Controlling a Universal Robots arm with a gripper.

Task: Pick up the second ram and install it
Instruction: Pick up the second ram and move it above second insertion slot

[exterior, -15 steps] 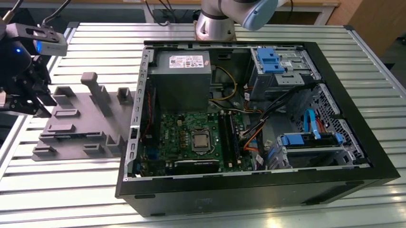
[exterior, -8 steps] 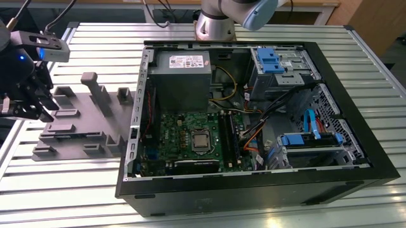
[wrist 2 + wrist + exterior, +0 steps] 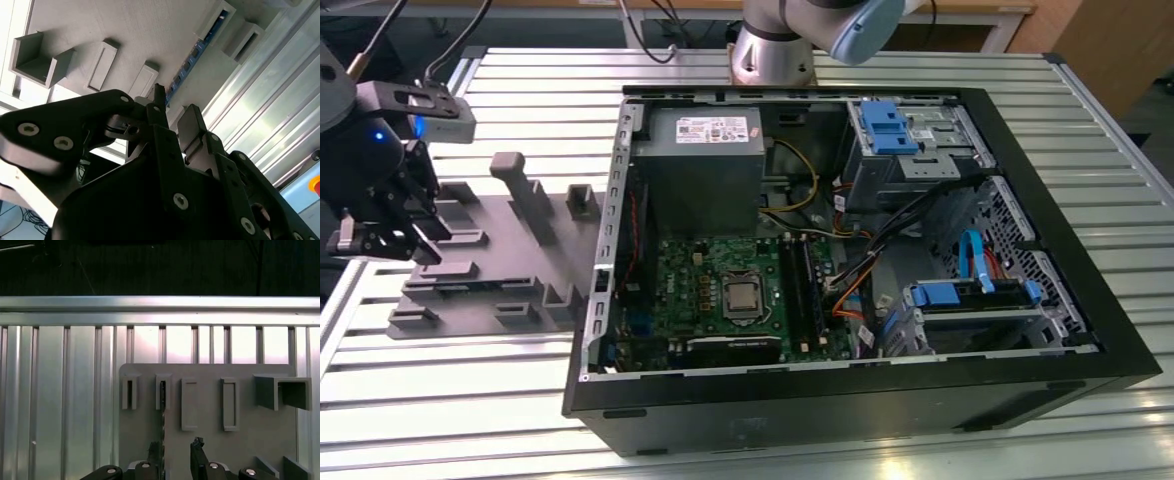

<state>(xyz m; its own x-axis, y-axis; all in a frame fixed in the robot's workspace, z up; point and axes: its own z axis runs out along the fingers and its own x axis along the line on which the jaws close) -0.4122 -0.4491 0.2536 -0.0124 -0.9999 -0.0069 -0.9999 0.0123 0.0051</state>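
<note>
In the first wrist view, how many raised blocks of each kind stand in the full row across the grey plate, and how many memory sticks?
Narrow slotted blocks: 2
Rectangular frames: 2
Large open bracket: 1
Memory stick: 1, standing in one slotted block
Total: 6

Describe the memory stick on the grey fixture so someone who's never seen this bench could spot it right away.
Find the grey fixture on the ribbed metal table, beside the open computer case. By the open gripper, the memory stick stands on edge in a slotted block. Unlike the grey blocks around it, it is a long, thin blue board with a row of dark chips.
</note>
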